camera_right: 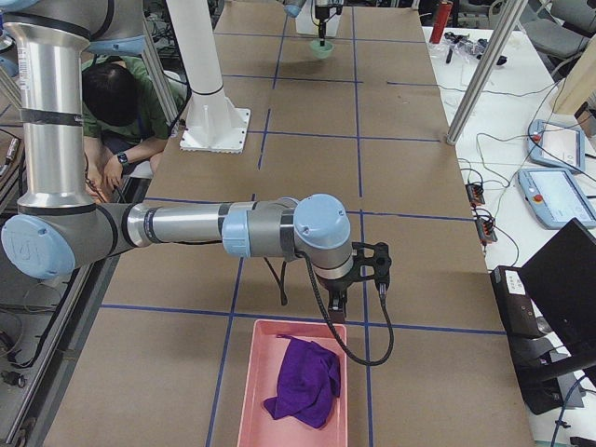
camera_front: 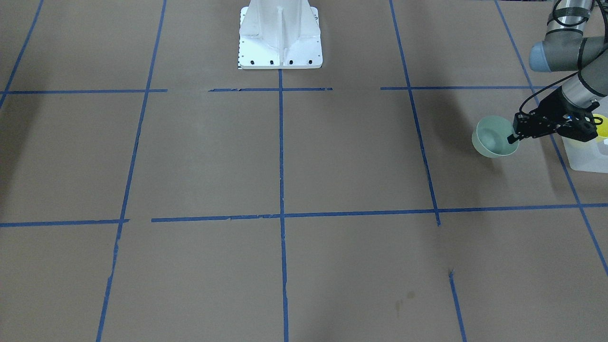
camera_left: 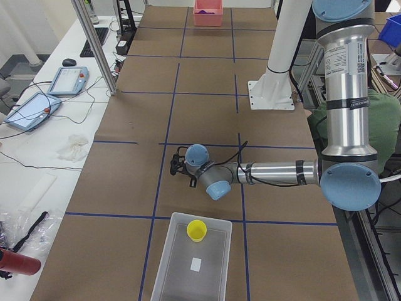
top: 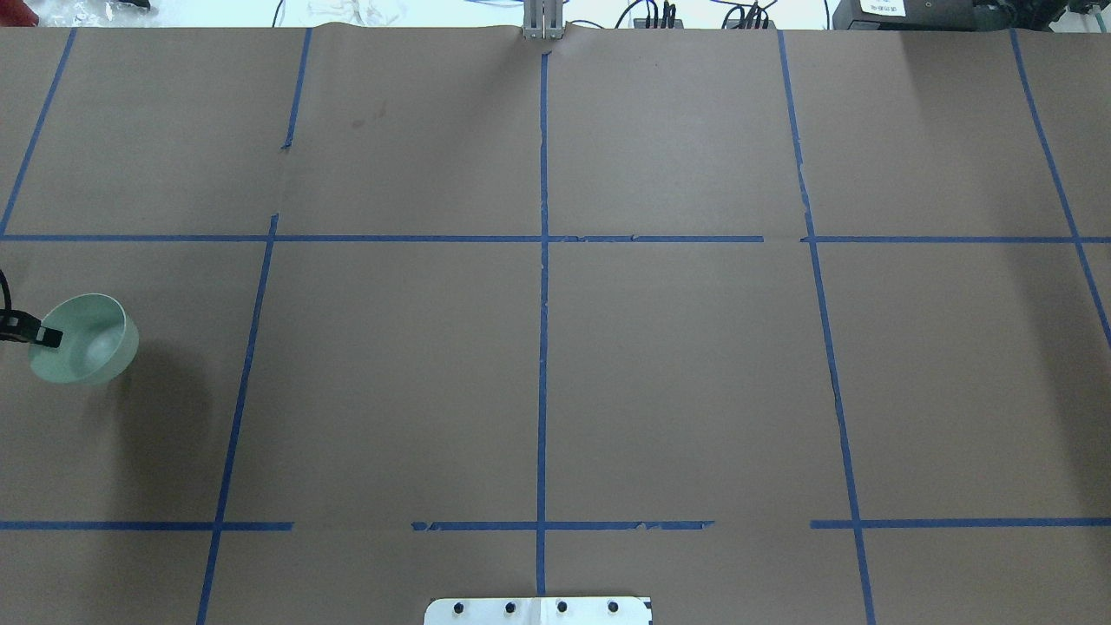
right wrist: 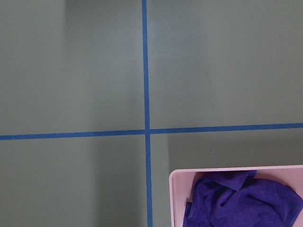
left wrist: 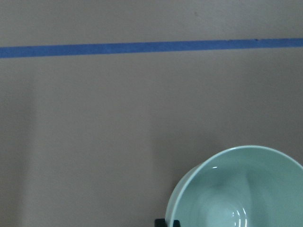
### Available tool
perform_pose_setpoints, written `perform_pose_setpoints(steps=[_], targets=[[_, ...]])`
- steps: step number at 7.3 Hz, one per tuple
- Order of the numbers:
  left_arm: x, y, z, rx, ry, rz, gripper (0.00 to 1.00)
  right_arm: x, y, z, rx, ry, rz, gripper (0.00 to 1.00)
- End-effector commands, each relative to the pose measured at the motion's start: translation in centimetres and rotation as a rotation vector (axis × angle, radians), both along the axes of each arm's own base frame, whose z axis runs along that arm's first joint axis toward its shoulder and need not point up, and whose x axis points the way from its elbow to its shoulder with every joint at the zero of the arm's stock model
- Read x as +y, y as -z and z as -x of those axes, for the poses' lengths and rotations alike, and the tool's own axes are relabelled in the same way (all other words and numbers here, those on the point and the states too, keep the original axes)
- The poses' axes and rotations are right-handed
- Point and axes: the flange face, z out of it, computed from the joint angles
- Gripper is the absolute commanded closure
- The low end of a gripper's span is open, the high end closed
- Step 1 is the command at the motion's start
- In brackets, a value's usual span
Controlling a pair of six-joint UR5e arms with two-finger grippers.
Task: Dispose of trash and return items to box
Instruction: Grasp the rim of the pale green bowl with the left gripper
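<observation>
My left gripper is shut on the rim of a pale green bowl and holds it tilted a little above the table, at the table's left end. The bowl also shows in the overhead view and the left wrist view. The frosted white box stands just beyond, with the yellow cup upright inside it. The box and the cup are partly hidden behind the gripper in the front-facing view. My right gripper hovers at the table's other end; I cannot tell whether it is open or shut.
A pink bin holding a purple cloth sits under my right wrist, and both show in the right wrist view. The robot's white base stands at the table's middle edge. Blue tape lines cross the brown table. A person sits behind the robot.
</observation>
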Motion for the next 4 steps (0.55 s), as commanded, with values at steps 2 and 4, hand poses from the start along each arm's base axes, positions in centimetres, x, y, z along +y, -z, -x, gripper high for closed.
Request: perform_pose_setpoints(steps=[2,4], targets=[[0.8,0.5,3.7,0.054,-0.004,-0.003,1.00,0.4,-2.5,6.7,0.014,0.138,0.044,0.00],[0.6,-0.2,6.0,0.051,0.022,0.001,1.00,-0.4,-4.9,8.9,0.026,0.187,0.017,0.00]])
